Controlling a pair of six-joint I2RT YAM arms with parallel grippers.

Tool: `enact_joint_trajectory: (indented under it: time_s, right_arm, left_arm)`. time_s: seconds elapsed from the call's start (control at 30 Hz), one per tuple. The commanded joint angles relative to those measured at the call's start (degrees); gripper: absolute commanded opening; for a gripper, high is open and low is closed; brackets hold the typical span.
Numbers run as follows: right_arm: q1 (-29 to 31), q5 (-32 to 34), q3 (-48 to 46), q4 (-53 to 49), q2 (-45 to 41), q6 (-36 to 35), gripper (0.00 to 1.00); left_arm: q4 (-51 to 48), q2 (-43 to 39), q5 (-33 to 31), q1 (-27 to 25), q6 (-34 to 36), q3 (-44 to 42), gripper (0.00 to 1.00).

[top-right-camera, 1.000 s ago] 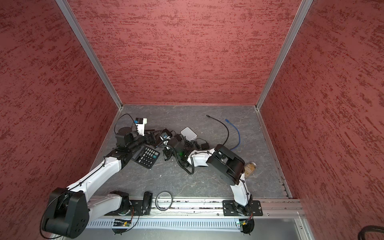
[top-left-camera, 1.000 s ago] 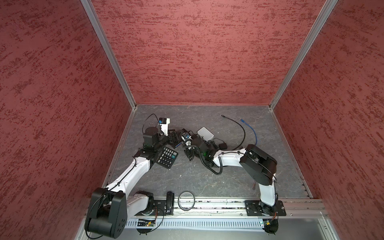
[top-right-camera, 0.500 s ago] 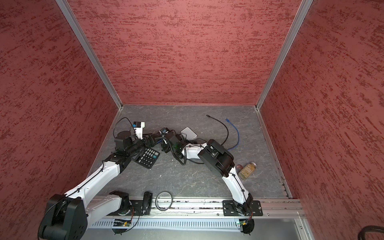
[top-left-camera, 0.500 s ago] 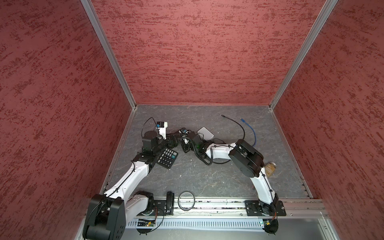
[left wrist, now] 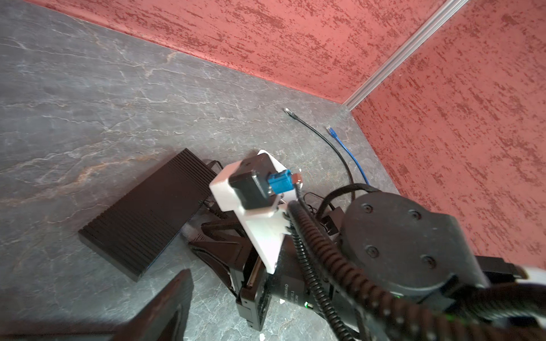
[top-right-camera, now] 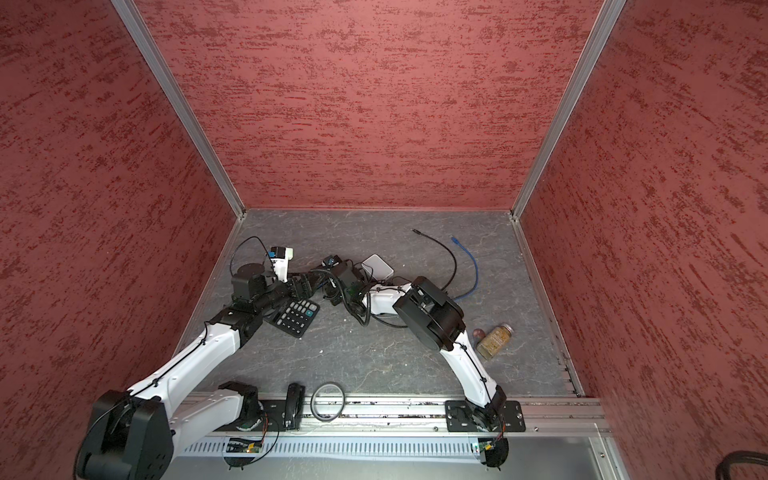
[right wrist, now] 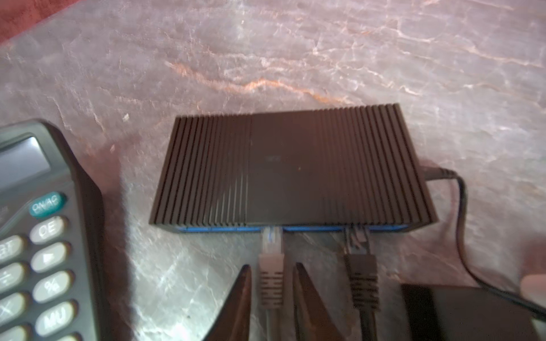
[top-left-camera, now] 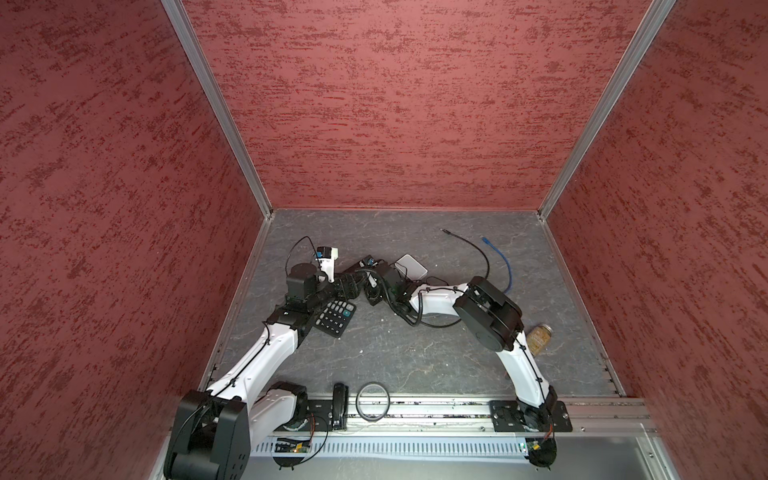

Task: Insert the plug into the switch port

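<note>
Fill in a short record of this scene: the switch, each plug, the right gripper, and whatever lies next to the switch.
switch: black ribbed box, flat on the table
grey plug: tip inside a front port of the switch
black plug: in another front port, beside the grey plug
right gripper: open, one finger on each side of the grey plug, gaps showing
neighbour: calculator, apart from the switch
task state: grey plug appears inserted
</note>
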Motion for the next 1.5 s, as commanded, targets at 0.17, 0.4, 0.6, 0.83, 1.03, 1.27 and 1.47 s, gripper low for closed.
enact_joint_trajectory:
  time_s: [0.17,0.4,0.6,0.83,1.03,1.27,1.47]
  right_arm:
    - [0.2,-5.1,-6.9,1.4,-8.8,2.0,0.49]
    - [-0.3,-3.8,-13.0,0.9,-18.6,5.9,0.53]
    - [-0.8,3.5,-19.4,-5.4,-27.4,13.3,0.53]
    - [-1.8,10.8,-24.0,-21.6,-34.0,21.5,0.53]
    - [-4.5,9.7,-29.5,-29.6,-37.9,26.7,0.51]
    - [-8.3,7.0,-32.1,-25.9,-37.2,26.6,0.48]
    - [-10.5,6.5,-29.1,-20.8,-32.0,25.6,0.42]
  left_arm:
    - [1.4,-0.9,-3.2,-0.7,-1.5,-1.3,0.99]
    - [-2.2,0.0,-10.1,-1.3,-4.5,0.6,1.0]
    - [-5.7,2.4,-10.5,-2.1,-5.2,2.7,1.0]
    - [-5.6,4.3,-12.2,-4.8,-5.5,2.6,1.0]
    - [-7.7,6.0,-15.4,-10.2,-3.4,4.1,1.0]
    - [-4.3,8.6,-15.6,-13.4,-4.0,3.7,1.0]
    - [-4.2,9.8,-16.4,-16.0,-2.7,4.6,1.0]
